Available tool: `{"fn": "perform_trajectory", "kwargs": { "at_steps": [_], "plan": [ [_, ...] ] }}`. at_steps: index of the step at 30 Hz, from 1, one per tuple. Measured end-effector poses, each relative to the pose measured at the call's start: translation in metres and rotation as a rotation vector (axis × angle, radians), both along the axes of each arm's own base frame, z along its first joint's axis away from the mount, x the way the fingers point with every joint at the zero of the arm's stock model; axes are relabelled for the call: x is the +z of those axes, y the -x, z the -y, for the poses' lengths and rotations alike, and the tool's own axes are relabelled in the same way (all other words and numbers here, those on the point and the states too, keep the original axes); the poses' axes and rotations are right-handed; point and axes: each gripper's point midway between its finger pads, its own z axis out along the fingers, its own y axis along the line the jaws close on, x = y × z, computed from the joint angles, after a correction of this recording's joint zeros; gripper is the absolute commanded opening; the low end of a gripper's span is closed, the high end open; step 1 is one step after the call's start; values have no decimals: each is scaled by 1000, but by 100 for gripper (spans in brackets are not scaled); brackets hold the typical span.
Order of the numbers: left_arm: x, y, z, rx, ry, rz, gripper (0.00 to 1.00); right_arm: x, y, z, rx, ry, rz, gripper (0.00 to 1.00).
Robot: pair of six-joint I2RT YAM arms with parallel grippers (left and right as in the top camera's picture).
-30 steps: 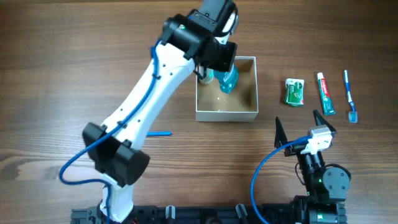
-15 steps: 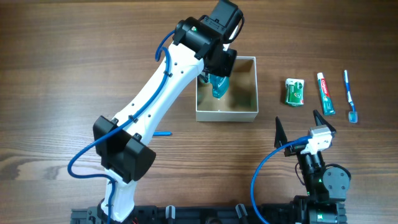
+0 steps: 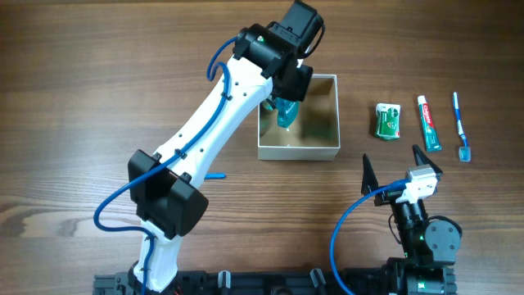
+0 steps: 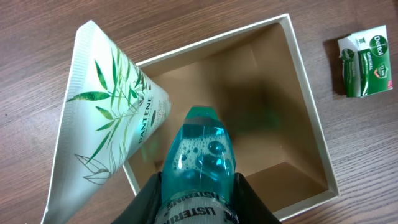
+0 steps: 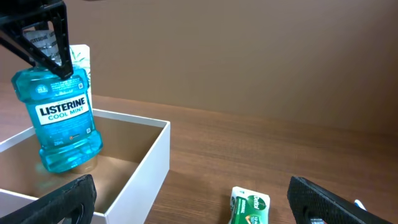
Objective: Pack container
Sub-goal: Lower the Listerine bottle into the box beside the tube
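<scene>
The container (image 3: 299, 152) is a white-walled square box with a tan inside, at mid table. My left gripper (image 3: 283, 100) is shut on a blue Listerine bottle (image 3: 283, 115) and holds it by the neck, base down and slightly tilted, inside the box's left half. The left wrist view shows the jaws (image 4: 198, 190) round the bottle (image 4: 200, 149) above the box (image 4: 311, 124). A white Pantene tube (image 4: 106, 106) leans at the box's left wall. My right gripper (image 3: 401, 164) is open and empty, near the front right. The right wrist view shows the bottle (image 5: 62, 118) and box wall (image 5: 152, 168).
Right of the box lie a green Dettol soap pack (image 3: 388, 120), a toothpaste tube (image 3: 428, 123) and a blue toothbrush (image 3: 461, 125). The soap also shows in the right wrist view (image 5: 250, 207). A small blue object (image 3: 214, 174) lies left of the box.
My left gripper has lowered the bottle a little inside the box. The right arm has not moved.
</scene>
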Motion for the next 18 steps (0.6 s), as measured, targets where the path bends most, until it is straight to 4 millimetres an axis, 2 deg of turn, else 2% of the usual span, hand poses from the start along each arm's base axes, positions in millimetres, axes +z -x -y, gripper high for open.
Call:
{"fn": "perform_trajectory", "kwargs": {
  "at_steps": [14,18],
  "plan": [
    [2,-3,4,14,11,20,4,0,0,0,0,0,0,100],
    [6,-8,13,7,28,58,4,0,0,0,0,0,0,100]
  ]
}}
